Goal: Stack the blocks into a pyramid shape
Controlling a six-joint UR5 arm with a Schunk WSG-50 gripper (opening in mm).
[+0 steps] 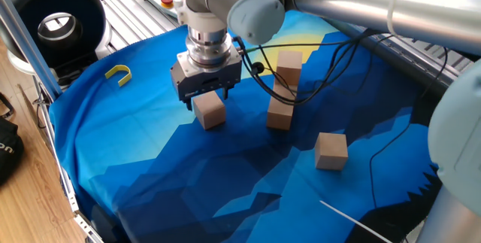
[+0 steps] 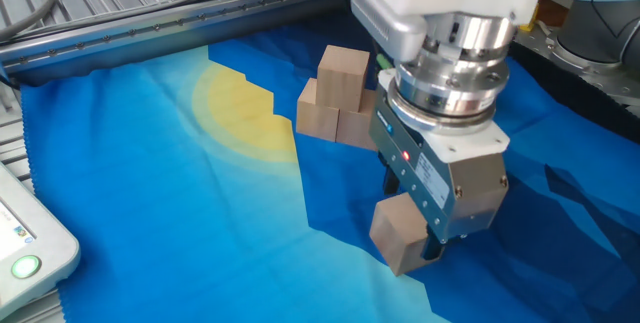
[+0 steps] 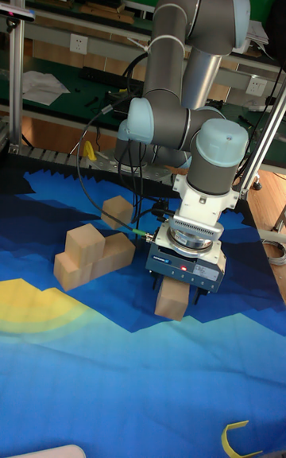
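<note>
A light wooden block (image 1: 211, 115) sits on the blue cloth, also visible in the other fixed view (image 2: 393, 243) and in the tall view (image 3: 169, 307). My gripper (image 1: 206, 98) (image 2: 412, 225) (image 3: 176, 289) is low over it, open, with one finger on each side of the block. To its right is a group of blocks (image 1: 282, 111), one block (image 1: 288, 64) resting on top of two (image 2: 335, 123) (image 3: 85, 255). A lone block (image 1: 331, 150) lies nearer the front right.
A small yellow U-shaped piece (image 1: 118, 74) (image 3: 242, 438) lies on the cloth to the left. A black round device (image 1: 52, 21) stands at the table's back left corner. Black cables (image 1: 316, 55) hang from the arm above the stacked blocks.
</note>
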